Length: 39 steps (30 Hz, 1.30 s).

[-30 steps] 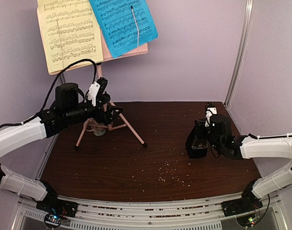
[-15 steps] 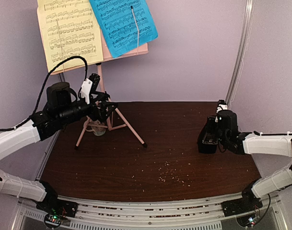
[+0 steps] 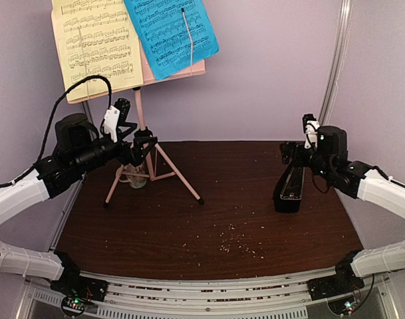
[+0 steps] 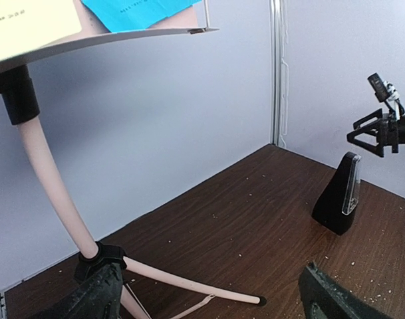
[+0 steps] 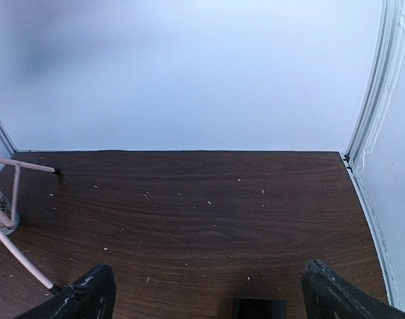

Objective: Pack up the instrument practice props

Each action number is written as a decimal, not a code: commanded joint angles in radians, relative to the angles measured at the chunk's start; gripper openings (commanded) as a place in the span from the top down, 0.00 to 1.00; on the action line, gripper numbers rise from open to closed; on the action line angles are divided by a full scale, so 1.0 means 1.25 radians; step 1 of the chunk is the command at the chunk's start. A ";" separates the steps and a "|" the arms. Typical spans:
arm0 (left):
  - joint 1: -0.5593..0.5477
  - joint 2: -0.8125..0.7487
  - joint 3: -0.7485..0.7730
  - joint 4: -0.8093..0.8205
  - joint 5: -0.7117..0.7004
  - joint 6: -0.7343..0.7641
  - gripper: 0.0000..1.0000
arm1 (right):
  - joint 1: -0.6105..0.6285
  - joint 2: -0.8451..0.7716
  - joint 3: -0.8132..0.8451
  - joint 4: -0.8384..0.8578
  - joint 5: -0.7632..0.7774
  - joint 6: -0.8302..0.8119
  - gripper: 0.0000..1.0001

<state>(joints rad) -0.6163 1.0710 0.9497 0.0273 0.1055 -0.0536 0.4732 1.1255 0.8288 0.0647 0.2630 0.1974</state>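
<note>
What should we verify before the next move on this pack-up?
1. Right gripper open: ok, jaws wide.
2. Right gripper clear of metronome: ok, it hangs above, apart.
3. Metronome upright on table: ok.
4. Left gripper open: ok.
5. Music stand pole centred between left fingers: not ok, it sits off by one finger in the wrist view.
6. Yellow page and blue page off the stand: not ok, both on it.

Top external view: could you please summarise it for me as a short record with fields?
music stand: upright at rear left, tripod legs spread
pages: yellow page and blue page on its desk
metronome: upright on table, right side, untouched
left gripper: jaws open, beside the stand's pole
right gripper: jaws open, just above the metronome
crumbs: scattered at front centre
</note>
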 commanded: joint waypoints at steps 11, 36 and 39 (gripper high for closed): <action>0.002 -0.134 -0.039 -0.148 -0.021 -0.147 0.02 | -0.002 -0.216 0.010 -0.123 -0.377 0.200 0.00; 0.268 0.119 -0.171 0.245 0.111 -0.110 0.17 | -0.002 -0.343 -0.148 -0.096 -0.650 0.241 0.00; 0.295 0.167 -0.137 0.251 0.110 -0.086 0.20 | -0.002 -0.346 -0.165 -0.084 -0.662 0.246 0.00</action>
<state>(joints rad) -0.2905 1.2232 0.7078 0.2398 0.2276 -0.2520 0.4732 0.7048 0.6567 -0.0715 -0.5255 0.5022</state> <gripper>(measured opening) 0.812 0.999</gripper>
